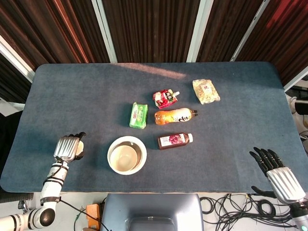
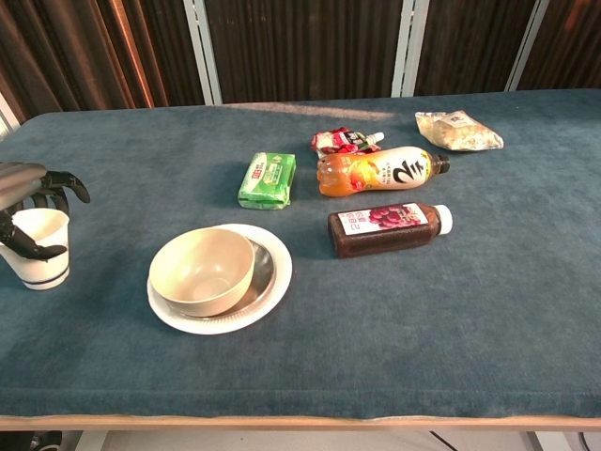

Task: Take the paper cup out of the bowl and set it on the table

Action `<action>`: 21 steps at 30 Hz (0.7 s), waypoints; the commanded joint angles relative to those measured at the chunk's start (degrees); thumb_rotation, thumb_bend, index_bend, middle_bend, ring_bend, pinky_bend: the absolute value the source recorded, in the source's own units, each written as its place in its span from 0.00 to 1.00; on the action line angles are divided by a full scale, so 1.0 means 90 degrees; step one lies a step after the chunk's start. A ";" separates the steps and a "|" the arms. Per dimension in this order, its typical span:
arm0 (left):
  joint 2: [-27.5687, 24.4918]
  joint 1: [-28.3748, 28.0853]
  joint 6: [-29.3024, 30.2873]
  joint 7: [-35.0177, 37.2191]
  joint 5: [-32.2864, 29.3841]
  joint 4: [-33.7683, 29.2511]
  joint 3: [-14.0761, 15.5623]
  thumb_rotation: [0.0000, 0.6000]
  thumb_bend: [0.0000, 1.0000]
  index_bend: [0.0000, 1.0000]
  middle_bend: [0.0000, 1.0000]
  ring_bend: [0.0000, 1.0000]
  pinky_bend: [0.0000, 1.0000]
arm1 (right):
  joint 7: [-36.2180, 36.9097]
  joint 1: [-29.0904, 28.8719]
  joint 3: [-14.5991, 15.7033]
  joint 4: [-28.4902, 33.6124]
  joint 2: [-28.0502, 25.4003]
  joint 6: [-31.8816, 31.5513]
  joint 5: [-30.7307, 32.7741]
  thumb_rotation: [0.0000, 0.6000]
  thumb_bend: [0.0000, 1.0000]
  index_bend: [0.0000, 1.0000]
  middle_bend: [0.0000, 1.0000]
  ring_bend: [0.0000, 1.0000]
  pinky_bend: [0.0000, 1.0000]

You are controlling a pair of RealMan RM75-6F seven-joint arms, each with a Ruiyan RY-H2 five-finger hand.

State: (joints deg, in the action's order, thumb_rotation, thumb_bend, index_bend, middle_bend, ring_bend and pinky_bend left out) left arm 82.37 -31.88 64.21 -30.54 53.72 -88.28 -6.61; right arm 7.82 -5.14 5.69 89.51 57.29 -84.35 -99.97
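Observation:
The white paper cup (image 2: 39,246) stands upright at the left end of the blue table, well left of the bowl. My left hand (image 2: 26,193) wraps its fingers around the cup's rim; from above, the hand (image 1: 68,147) covers most of the cup (image 1: 80,145). The cream bowl (image 2: 202,271) sits empty on a white plate (image 2: 274,280) near the front edge; the head view shows the bowl (image 1: 126,155) too. My right hand (image 1: 275,171) hovers off the table's front right corner, fingers spread, holding nothing.
Behind the bowl lie a green packet (image 1: 138,115), a red pouch (image 1: 165,97), an orange drink bottle (image 1: 175,116) and a dark juice bottle (image 1: 175,140). A pale snack bag (image 1: 206,91) lies further back right. Cables trail on the floor by the right hand.

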 commanded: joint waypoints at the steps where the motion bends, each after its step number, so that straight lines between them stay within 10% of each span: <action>1: 0.0018 -0.0006 -0.0069 0.0064 0.0008 0.0049 0.0007 1.00 0.27 0.22 0.32 0.32 0.48 | 0.0011 0.0003 -0.0001 -0.0006 0.0000 -0.0011 -0.0002 1.00 0.02 0.00 0.00 0.00 0.03; 12: -0.0380 0.0091 -0.0183 0.0498 0.0309 -0.0338 0.0067 1.00 0.27 0.00 0.01 0.03 0.27 | 0.0041 0.0023 0.0010 -0.0040 0.0006 -0.0069 -0.0039 1.00 0.02 0.00 0.00 0.00 0.03; 21: -0.1047 0.0489 0.0583 0.0869 0.1255 -0.1008 0.0188 1.00 0.27 0.00 0.00 0.00 0.20 | -0.0039 0.0007 0.0026 -0.0025 0.0024 -0.0014 -0.0053 1.00 0.02 0.00 0.00 0.00 0.03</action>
State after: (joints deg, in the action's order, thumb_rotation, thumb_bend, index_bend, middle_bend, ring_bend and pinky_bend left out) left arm 74.02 -28.62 67.62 -23.60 63.10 -96.07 -5.32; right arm 7.47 -5.08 5.91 89.29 57.51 -84.48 -100.44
